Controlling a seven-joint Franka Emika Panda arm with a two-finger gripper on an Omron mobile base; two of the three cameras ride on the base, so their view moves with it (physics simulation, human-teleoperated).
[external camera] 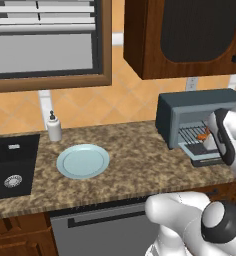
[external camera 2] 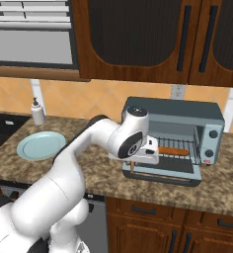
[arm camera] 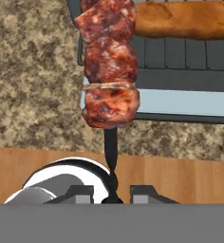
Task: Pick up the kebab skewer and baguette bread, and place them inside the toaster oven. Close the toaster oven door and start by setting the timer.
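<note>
In the hand view my gripper (arm camera: 111, 193) is shut on the dark stick of the kebab skewer (arm camera: 109, 61). Its red-brown meat chunks hang over the left end of the toaster oven door (arm camera: 180, 102). The door lies folded down and open. The baguette bread (arm camera: 185, 21) lies across the wire rack inside the toaster oven (external camera 2: 187, 111); the orange loaf (external camera 2: 174, 151) also shows from the right base view. There the hand hovers at the door's (external camera 2: 163, 170) left front corner, with the skewer (external camera 2: 132, 166) poking out beneath it. My arm covers part of the toaster oven (external camera: 190, 107) in the left base view.
A pale blue plate (external camera: 83, 161) sits on the speckled counter left of the oven, with a soap dispenser (external camera: 53, 127) behind it and a black sink (external camera: 12, 165) at the far left. Wooden cabinets hang above the oven. The control panel (external camera 2: 212, 143) is on the oven's right.
</note>
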